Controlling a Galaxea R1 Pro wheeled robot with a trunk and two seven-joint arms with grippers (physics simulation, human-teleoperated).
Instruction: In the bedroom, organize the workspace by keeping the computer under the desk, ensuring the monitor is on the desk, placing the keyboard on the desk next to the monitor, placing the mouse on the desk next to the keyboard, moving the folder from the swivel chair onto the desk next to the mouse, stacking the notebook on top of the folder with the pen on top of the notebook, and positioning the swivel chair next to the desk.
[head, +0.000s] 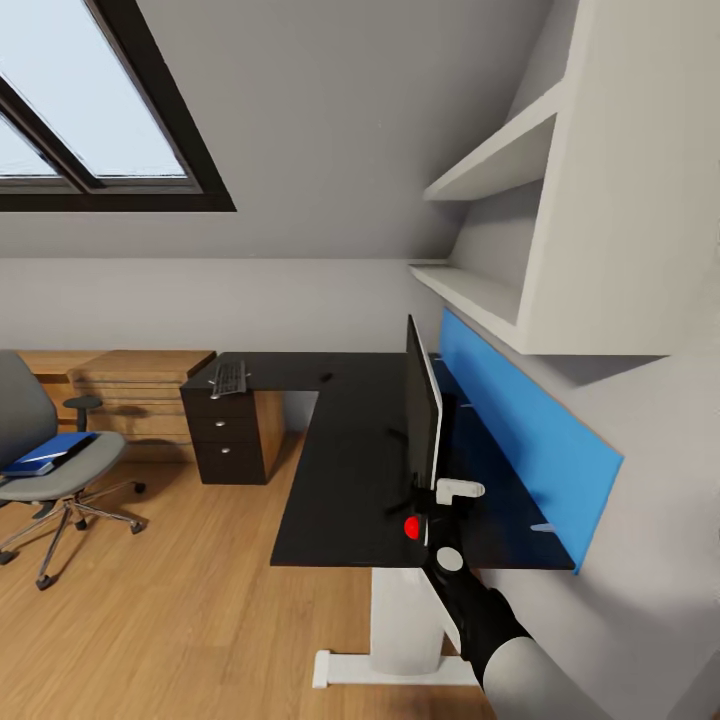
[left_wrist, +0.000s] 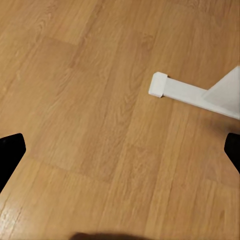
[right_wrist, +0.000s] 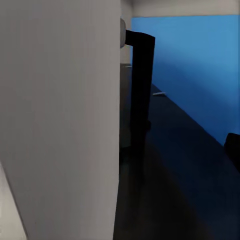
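The monitor (head: 422, 420) stands edge-on on the black L-shaped desk (head: 340, 460). My right gripper (head: 425, 515) is at its lower near corner, open, with the screen's edge between the fingers. The right wrist view shows the silver-white monitor back (right_wrist: 60, 110), its black neck (right_wrist: 141, 80) and one fingertip (right_wrist: 232, 147). The keyboard (head: 228, 378) and the small black mouse (head: 326, 377) lie on the far wing. The blue panel's thin pale brackets sit behind the monitor. The blue folder (head: 45, 452) rests on the swivel chair (head: 30, 420). My left gripper (left_wrist: 120, 150) hangs open over the floor. The notebook and computer are out of view.
A blue wall panel (head: 520, 430) runs behind the desk, under white shelves (head: 500, 160). A black drawer unit (head: 232, 435) stands below the keyboard, with a light-wood chest (head: 140, 395) beside it. The desk's white foot (left_wrist: 190, 95) lies on the wooden floor (head: 180, 600).
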